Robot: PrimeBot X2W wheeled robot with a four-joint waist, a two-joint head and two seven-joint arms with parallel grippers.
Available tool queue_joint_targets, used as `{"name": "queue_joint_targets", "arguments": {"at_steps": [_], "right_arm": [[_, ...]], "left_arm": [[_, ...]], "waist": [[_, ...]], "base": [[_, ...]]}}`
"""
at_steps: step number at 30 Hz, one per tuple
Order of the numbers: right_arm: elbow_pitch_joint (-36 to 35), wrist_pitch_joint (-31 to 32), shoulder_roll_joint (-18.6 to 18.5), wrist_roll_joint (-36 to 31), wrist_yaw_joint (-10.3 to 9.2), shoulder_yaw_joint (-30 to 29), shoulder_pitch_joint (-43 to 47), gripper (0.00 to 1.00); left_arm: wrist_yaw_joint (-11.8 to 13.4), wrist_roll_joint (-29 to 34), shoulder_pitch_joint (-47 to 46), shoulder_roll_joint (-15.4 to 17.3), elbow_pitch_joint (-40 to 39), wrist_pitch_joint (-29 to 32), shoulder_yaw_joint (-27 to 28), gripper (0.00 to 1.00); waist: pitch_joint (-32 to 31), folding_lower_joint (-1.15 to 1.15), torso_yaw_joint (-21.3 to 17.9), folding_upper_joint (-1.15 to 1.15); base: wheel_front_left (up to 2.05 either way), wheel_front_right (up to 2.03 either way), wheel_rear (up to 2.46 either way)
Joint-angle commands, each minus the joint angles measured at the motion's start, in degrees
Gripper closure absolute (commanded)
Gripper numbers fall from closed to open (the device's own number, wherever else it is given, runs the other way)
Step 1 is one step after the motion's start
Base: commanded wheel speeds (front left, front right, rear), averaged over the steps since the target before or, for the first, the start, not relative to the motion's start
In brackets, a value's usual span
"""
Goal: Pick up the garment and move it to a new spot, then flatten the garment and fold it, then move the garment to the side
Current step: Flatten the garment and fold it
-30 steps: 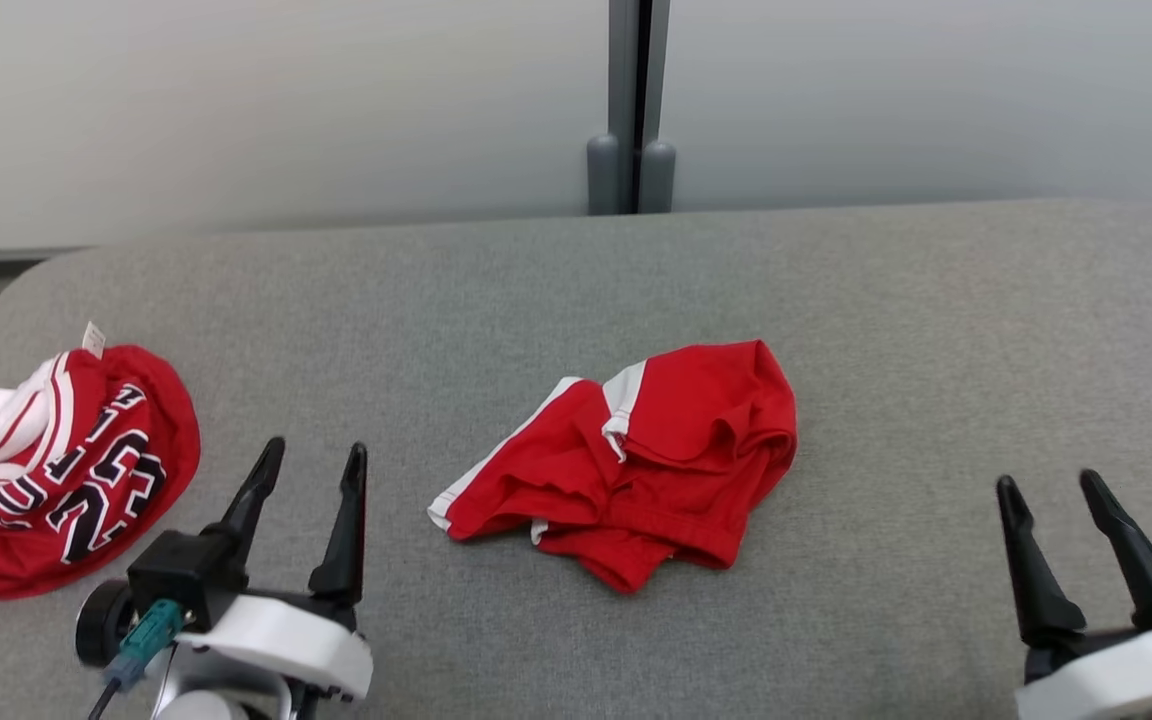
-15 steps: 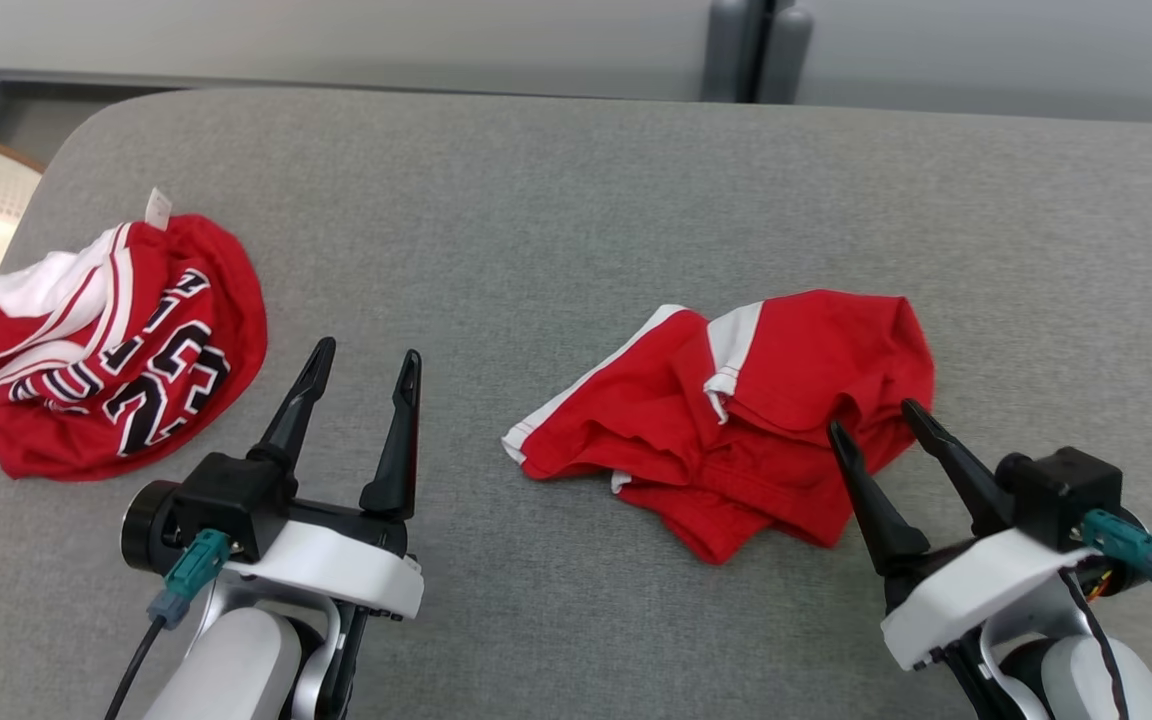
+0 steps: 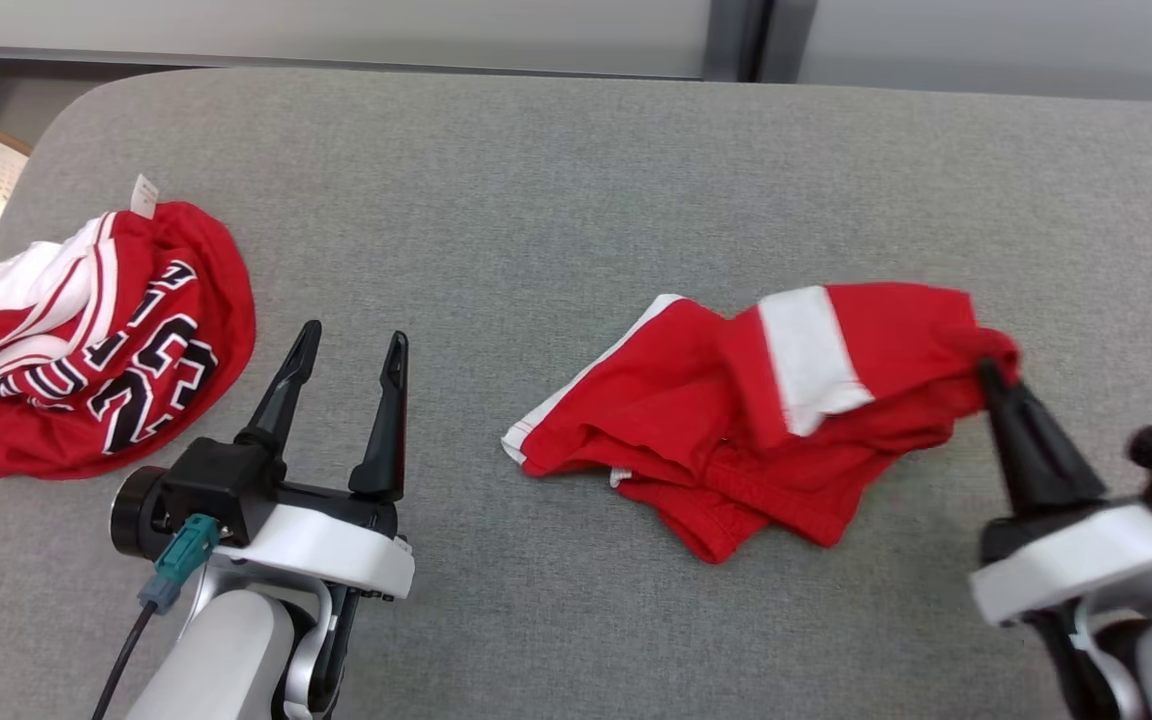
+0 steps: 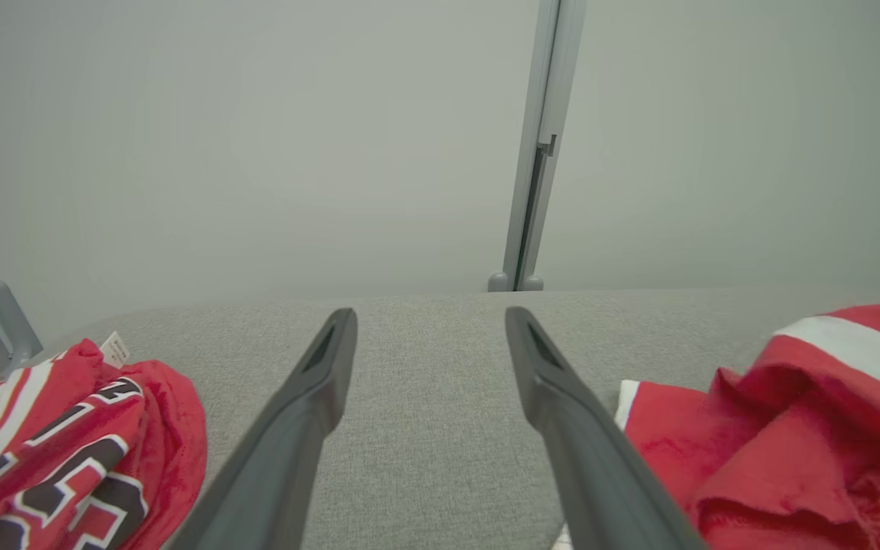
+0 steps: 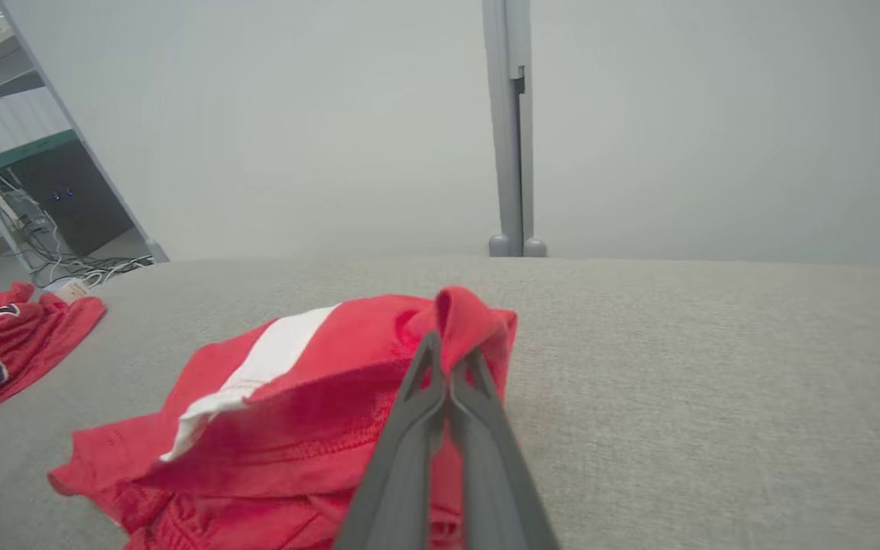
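1. A crumpled red jersey with black numerals lies at the desk's left end, well apart from the garment.
2. My left jaws stand between the two, spread wide and holding nothing.
3. The garment, red shorts with a white stripe, lies right of centre; my right jaws are pinched together on a fold at its right edge.
4. My right wrist view gives me shelving and cables beyond the desk's far left corner.
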Motion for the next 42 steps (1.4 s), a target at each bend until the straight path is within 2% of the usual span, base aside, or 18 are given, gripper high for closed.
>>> {"name": "queue_joint_targets", "arguments": {"at_steps": [1,7,10,11,12,13,19,26,34,42], "right_arm": [[-0.8,-0.2,-0.5,0.0,-0.04,-2.8,1.9,1.00],[0.0,1.0,0.7,0.1,-0.03,-14.5,7.1,1.00],[3.2,1.1,1.3,1.1,-0.03,-17.9,8.5,1.00],[4.3,1.0,1.9,1.5,-0.03,-18.4,8.6,0.96],[5.3,0.7,2.4,2.4,-0.02,-18.4,8.5,0.67],[6.7,0.9,2.2,2.1,-0.03,-18.5,8.6,0.00],[7.8,-4.2,1.8,2.8,-0.03,-18.0,6.9,0.00],[-0.2,-8.0,-1.2,0.0,-0.03,-14.8,7.6,0.00],[-8.3,-4.8,-0.9,-2.8,-0.03,-11.7,11.0,0.00],[-11.2,-2.4,0.3,-2.8,-0.03,-10.0,13.6,0.00]], "left_arm": [[0.0,0.4,-1.4,0.3,0.1,-0.4,0.3,0.00],[0.1,0.5,-2.0,0.7,0.2,-0.5,0.7,0.00],[0.2,0.5,-2.4,1.0,0.2,-0.6,1.0,0.00],[0.2,0.5,-2.4,1.0,0.3,-0.5,1.0,0.00],[0.3,0.5,-2.5,1.1,0.3,-0.5,1.1,0.00],[0.4,0.5,-2.5,1.1,0.4,-0.5,1.2,0.00],[0.9,0.2,-1.6,0.8,0.5,-0.7,1.8,0.00],[1.8,0.1,1.0,1.0,0.3,-0.9,3.1,0.00],[2.0,-0.3,4.8,1.7,0.4,-0.9,3.2,0.00],[2.8,-0.3,7.4,2.6,-1.0,-0.1,2.7,0.00]], "waist": [[0.2,0.00,-0.7,0.00],[1.0,0.00,-2.2,0.00],[1.6,0.00,-2.8,0.00],[1.7,0.00,-3.0,0.00],[1.8,0.00,-3.2,0.00],[1.9,0.00,-3.4,0.00],[1.4,0.00,-4.2,0.00],[-1.1,0.00,-5.0,0.00],[-5.2,0.00,-5.9,0.00],[-6.7,0.00,-6.5,0.00]], "base": [[0.00,0.00,0.00],[0.00,0.00,0.00],[0.00,0.00,0.00],[0.00,0.00,0.00],[0.00,0.00,0.00],[0.00,0.00,0.00],[0.00,0.00,0.00],[0.00,0.00,0.00],[0.00,0.00,0.00],[0.00,0.00,0.00]]}}
